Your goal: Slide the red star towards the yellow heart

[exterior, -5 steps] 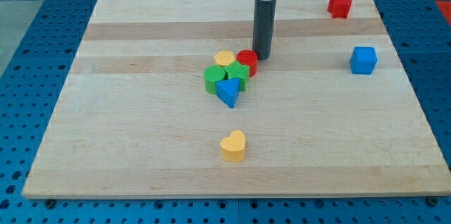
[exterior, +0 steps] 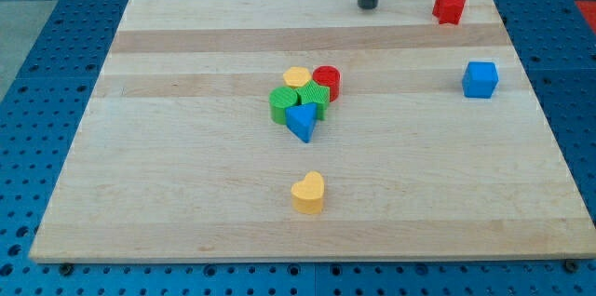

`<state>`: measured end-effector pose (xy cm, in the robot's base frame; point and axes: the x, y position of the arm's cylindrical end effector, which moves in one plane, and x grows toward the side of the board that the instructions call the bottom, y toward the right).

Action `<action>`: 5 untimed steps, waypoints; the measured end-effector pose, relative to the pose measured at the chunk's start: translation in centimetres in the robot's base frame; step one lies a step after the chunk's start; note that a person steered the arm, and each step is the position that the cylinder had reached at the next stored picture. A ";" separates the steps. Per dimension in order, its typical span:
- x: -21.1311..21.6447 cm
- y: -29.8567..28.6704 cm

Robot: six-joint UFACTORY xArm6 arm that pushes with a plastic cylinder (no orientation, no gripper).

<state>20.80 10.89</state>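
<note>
The red star [exterior: 449, 6] sits near the board's top right corner. The yellow heart [exterior: 308, 193] lies low in the middle of the board, far down and to the left of the star. My tip [exterior: 369, 6] is at the board's top edge, a short way left of the red star and apart from it. It touches no block.
A cluster sits mid-board: a yellow block [exterior: 297, 77], a red cylinder [exterior: 327, 81], two green blocks [exterior: 313, 97] [exterior: 283, 105] and a blue triangle [exterior: 301, 122]. A blue cube [exterior: 480, 79] lies at the right. The wooden board [exterior: 168, 184] rests on a blue pegboard table.
My tip has moved from beside the red cylinder in the cluster up to the board's top edge, closer to the red star. No block has moved.
</note>
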 end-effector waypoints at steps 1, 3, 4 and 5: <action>-1.3 4.4; -1.7 11.8; -1.6 12.6; -0.3 12.6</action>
<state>20.48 23.45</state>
